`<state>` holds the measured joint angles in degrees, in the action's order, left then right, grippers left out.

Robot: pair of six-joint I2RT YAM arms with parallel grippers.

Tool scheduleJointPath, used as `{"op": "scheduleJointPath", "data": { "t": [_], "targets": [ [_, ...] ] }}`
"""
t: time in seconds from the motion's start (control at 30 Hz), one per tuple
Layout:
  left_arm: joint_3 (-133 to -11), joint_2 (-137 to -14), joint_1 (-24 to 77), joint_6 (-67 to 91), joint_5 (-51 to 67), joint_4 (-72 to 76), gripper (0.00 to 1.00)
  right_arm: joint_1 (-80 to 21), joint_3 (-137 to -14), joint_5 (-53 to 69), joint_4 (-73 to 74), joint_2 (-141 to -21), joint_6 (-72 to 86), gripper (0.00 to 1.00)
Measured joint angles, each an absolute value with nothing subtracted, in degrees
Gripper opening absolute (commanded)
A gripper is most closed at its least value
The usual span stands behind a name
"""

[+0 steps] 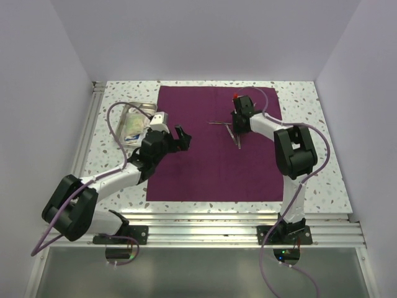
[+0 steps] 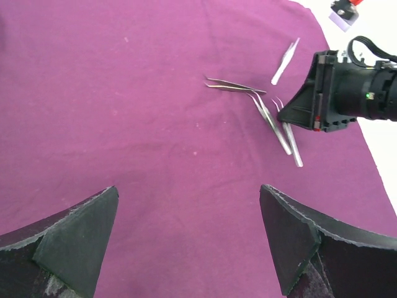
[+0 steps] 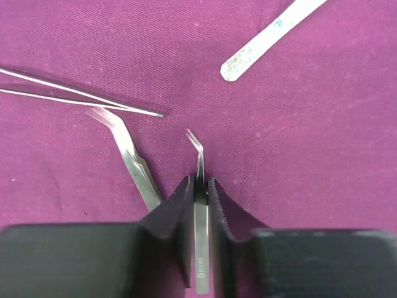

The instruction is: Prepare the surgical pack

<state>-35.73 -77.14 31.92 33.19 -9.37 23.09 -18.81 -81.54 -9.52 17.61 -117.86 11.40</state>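
Over purple cloth (image 1: 217, 155), right tool (image 3: 198, 185) tight on half-hidden tweezers (image 3: 200, 158); left tool (image 2: 188, 192) wide, empty.

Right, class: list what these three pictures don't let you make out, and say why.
Top view: what lies in the steel tray, too small to identify.
Right wrist view: the rear end of the left-hand curved tweezers, hidden behind the right gripper.
Left wrist view: the red-topped item, cut off by the top edge.
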Motion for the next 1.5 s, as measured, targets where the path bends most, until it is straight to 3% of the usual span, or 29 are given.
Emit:
{"op": "scheduleJointPath", "data": {
  "t": [0.03, 0.23, 0.4, 0.63, 0.93, 1.37, 1.5],
  "targets": [
    [-35.7, -77.2, 32.1, 33.1, -9.2, 23.4, 0.99, -18.8, -81.5, -9.6, 17.7, -117.9, 11.4, 0.05],
    [-35.7, -79.0, 33.1, 31.4, -6.5, 25.9, 0.99, -18.8, -80.0, -9.6, 16.8, -116.7, 12.4, 0.00],
    [-36.2, -82.9, 35.1, 29.9, -1.4, 28.4, 0.97, -18.9, -68.7, -7.5, 12.1, -107.2, 17.5, 0.00],
    [-37.9, -88.1, 37.4, 29.2, 4.6, 30.7, 0.90, -19.2, -51.5, 0.1, -4.5, -91.0, 29.1, 0.00],
    [-40.6, -92.0, 41.6, 27.9, 8.5, 33.7, 0.83, -21.2, -37.8, 5.2, -26.3, -87.7, 41.1, 0.00],
    [-45.7, -96.1, 43.2, 26.7, 8.2, 31.6, 0.69, -23.0, -35.2, 10.0, -40.6, -86.9, 45.4, 0.00],
    [-46.4, -96.7, 43.2, 26.3, 7.6, 30.4, 0.58, -23.4, -35.2, 11.4, -42.1, -86.9, 45.5, 0.00]
  ]
}}
